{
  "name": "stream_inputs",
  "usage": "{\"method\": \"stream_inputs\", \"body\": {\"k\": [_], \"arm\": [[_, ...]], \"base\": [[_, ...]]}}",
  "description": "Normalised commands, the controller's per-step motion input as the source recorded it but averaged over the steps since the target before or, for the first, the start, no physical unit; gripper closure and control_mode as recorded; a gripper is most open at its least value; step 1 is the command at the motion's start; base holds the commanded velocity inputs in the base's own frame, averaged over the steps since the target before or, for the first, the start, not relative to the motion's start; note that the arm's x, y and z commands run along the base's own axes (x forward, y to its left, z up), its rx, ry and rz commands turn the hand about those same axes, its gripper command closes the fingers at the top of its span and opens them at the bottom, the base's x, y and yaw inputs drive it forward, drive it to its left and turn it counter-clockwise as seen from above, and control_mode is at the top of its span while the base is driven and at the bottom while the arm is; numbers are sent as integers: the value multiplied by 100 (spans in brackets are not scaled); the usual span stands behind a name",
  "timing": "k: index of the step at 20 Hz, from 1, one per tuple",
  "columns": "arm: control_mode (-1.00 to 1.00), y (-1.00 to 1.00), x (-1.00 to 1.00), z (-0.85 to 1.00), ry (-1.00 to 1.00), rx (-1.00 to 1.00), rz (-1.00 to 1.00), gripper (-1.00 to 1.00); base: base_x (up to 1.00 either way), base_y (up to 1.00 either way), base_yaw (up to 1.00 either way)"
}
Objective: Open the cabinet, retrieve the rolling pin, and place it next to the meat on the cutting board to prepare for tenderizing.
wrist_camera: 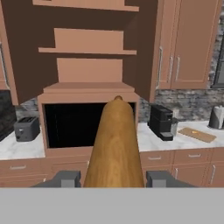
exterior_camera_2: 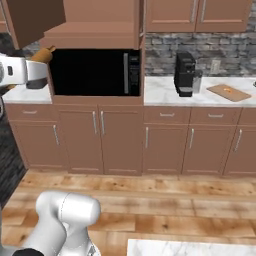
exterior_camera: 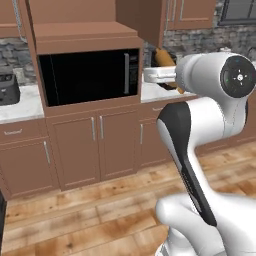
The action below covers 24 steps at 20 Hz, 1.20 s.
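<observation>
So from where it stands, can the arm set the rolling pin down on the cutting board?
Probably not yet. The gripper holds the rolling pin in front of the microwave, and the cutting board lies well off along the counter, past the coffee machine. The base likely has to drive closer.

Tan rolling pin (wrist_camera: 114, 144) clamped around its middle, cabinet (wrist_camera: 89, 48) doors open, meat (wrist_camera: 195, 131) on cutting board (wrist_camera: 197, 135)

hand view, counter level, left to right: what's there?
toaster → microwave → rolling pin held in the gripper → coffee machine → cutting board with the meat on it → grey kettle-like thing at the right edge.
</observation>
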Motion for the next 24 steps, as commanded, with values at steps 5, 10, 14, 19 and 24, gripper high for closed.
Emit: {"method": "stream_inputs", "body": {"k": [5,10,14,19,24], "arm": [[100,0,0,0,0,0,0,100],[100,0,0,0,0,0,0,100],[100,0,0,0,0,0,0,100],[100,0,0,0,0,0,0,100],[100,0,0,0,0,0,0,100]], "base": [[-41,-76,-29],[-15,-66,-38],[-1,-56,-43],[0,-52,-46],[0,-52,-47]]}}
